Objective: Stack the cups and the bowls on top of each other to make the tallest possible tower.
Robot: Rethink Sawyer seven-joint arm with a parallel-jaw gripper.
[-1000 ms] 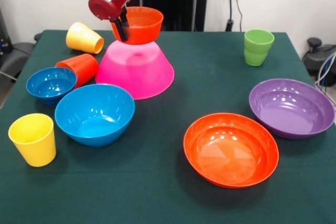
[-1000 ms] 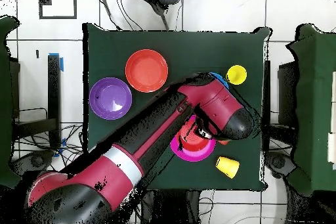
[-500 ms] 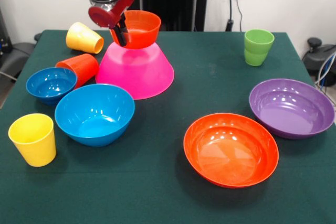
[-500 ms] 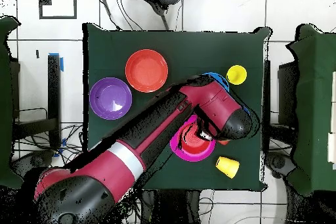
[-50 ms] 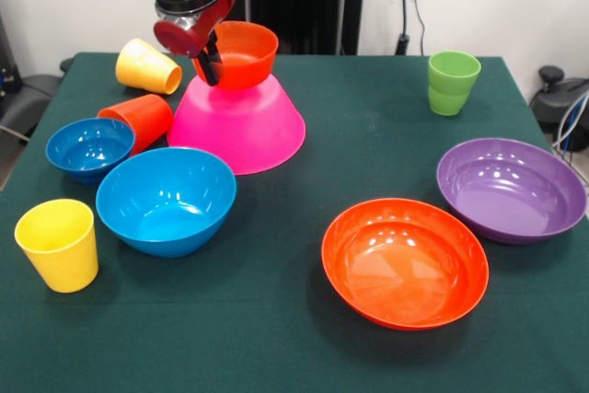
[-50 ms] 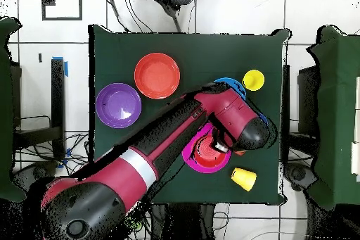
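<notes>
Six bowls (image 5: 166, 200), four cups (image 5: 57, 244), one gripper (image 5: 210, 57)

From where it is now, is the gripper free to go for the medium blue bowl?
Probably not yet: the gripper is shut on the small orange bowl. The medium blue bowl itself sits open and uncovered.

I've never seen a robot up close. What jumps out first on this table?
The red and black arm comes down at the table's back, its gripper clamped on the rim of a small orange bowl held just above an upside-down large pink bowl. In front, a wide shallow orange bowl and a wide shallow purple bowl lie open side by side.
</notes>
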